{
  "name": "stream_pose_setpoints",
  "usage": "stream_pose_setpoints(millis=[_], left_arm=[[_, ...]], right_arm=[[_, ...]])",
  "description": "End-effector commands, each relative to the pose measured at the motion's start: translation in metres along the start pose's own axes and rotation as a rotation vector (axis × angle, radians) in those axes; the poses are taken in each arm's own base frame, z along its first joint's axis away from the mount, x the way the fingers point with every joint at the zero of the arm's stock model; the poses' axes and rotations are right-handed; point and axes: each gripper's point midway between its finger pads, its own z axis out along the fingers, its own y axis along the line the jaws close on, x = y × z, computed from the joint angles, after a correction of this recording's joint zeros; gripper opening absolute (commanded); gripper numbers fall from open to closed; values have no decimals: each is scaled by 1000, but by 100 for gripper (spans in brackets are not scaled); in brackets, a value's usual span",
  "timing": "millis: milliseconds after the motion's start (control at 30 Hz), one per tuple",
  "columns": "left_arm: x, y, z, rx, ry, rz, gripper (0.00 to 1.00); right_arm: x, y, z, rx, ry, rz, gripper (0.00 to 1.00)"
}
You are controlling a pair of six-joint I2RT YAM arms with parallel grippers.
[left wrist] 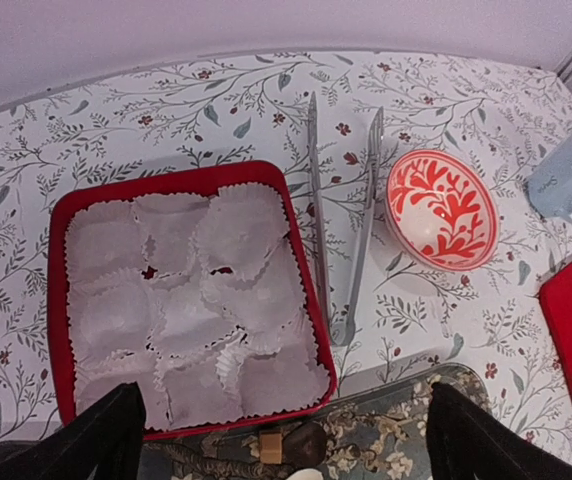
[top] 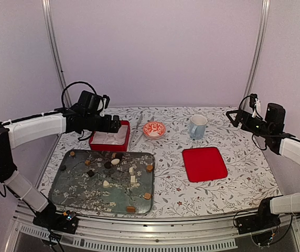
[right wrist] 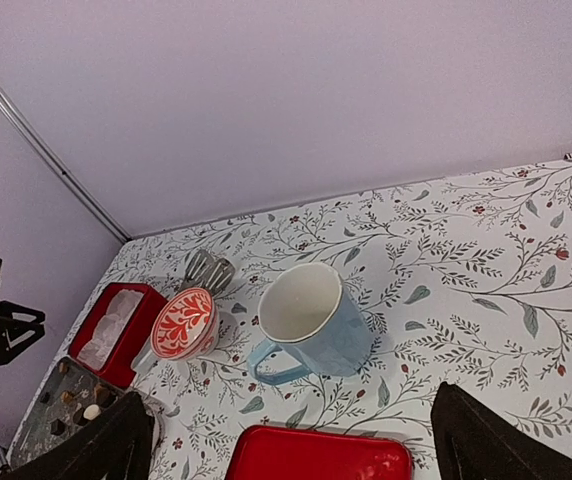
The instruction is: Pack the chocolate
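- Hovering over the red square box lined with white fluted paper cups [left wrist: 58, 300], the left gripper [top: 114, 125] has its jaws spread wide with nothing between them. Every cup in view looks unfilled.
- The chocolate [top: 108, 165], small dark, caramel and cream pieces, lies scattered on a dark glossy rectangular tray [top: 71, 197] just nearward of the box. A caramel cube and a dark lump sit close to the box's near rim.
- The pieces therefore lie nearward of and below the left gripper, which is much the closer. The right gripper [top: 235, 117], likewise released and empty, hangs far to the right of the box.
- Slim metal tongs [left wrist: 342, 325] lie just right of the box, their long axis parallel to its right wall and the joined end nearward.
- The tray edge and the box rim nearly meet, so the carry should be short, with only that rim to clear.
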Motion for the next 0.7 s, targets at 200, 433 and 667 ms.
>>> stream_pose_setpoints(millis=[200,433,667], left_arm=[[-25,-65,14,90,4,152,99],[-20,-114,36,120,63,180,88],[18,-134,74,66,173,177,74]], right_arm=[[-1,11,-1,-50,-13,-26,99],[2,12,-2,-51,-7,-28,99],[6,12,-3,-56,3,-24,99]])
